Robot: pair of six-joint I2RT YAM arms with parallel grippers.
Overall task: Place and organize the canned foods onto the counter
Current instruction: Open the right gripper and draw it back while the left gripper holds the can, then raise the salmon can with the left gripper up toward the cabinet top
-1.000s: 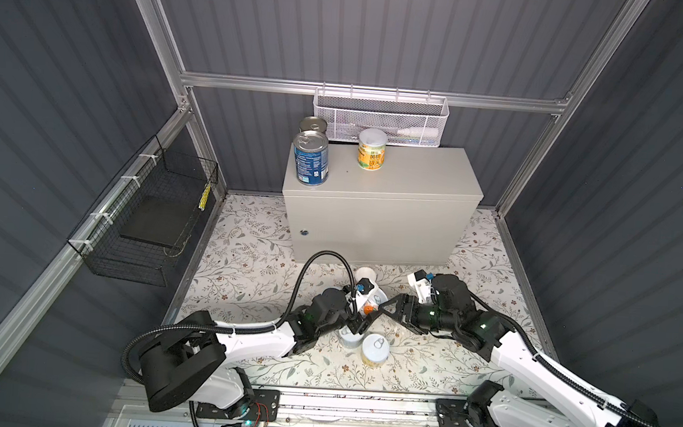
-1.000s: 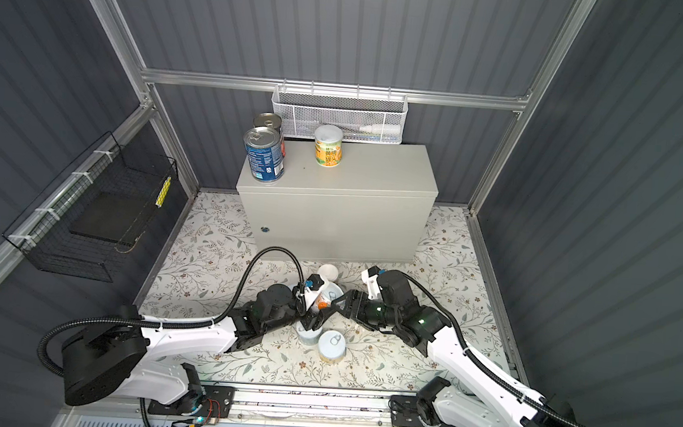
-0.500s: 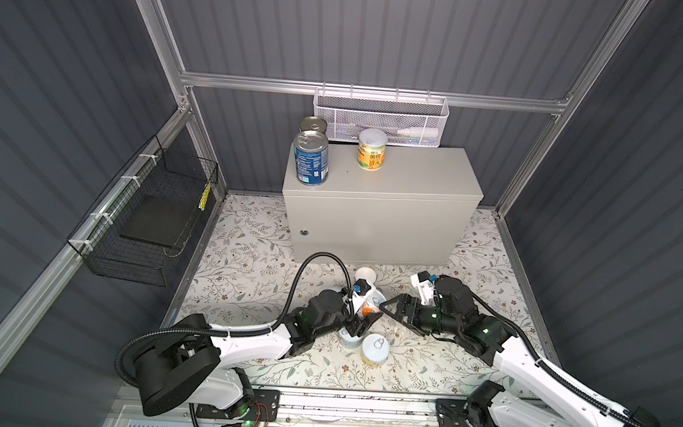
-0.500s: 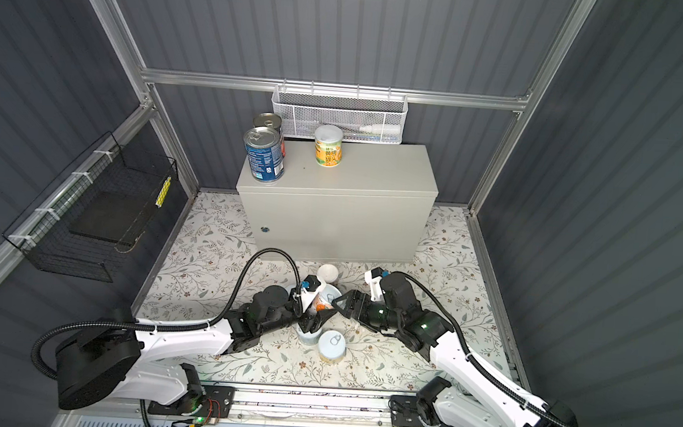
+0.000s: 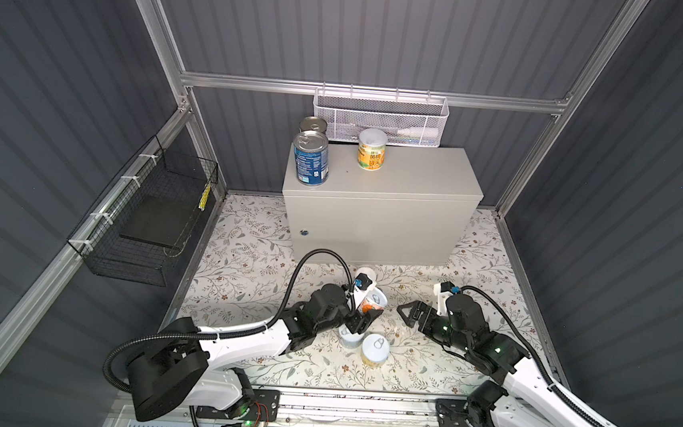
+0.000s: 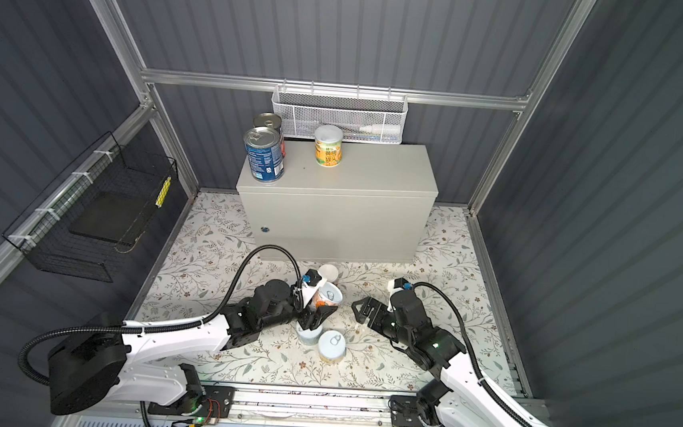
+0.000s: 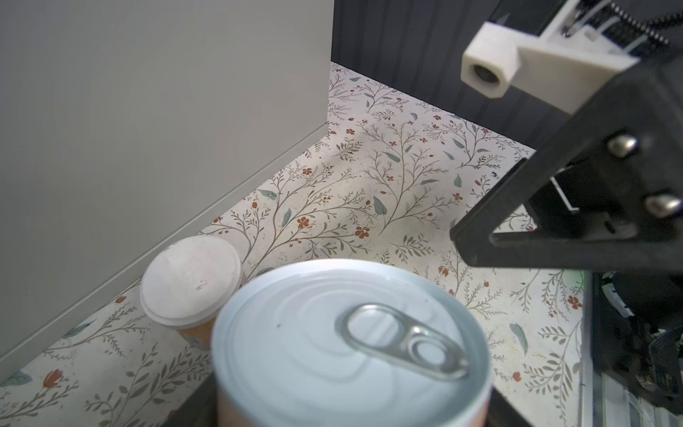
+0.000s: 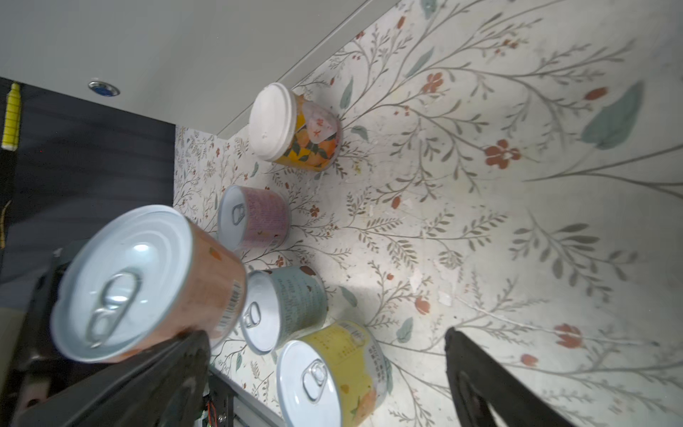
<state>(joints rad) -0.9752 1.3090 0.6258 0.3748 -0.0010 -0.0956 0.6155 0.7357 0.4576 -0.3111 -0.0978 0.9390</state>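
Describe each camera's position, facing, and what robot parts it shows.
Top views: high above the robot's base, looking down at the counter; left arm, right arm show.
Left wrist: on the left arm, facing the orange can it holds; right arm's jaws show.
Right wrist: on the right arm, facing the floor cans between its open jaws.
Shared: both wrists see the orange can.

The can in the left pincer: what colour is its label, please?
The can has an orange label, clearest in the right wrist view.
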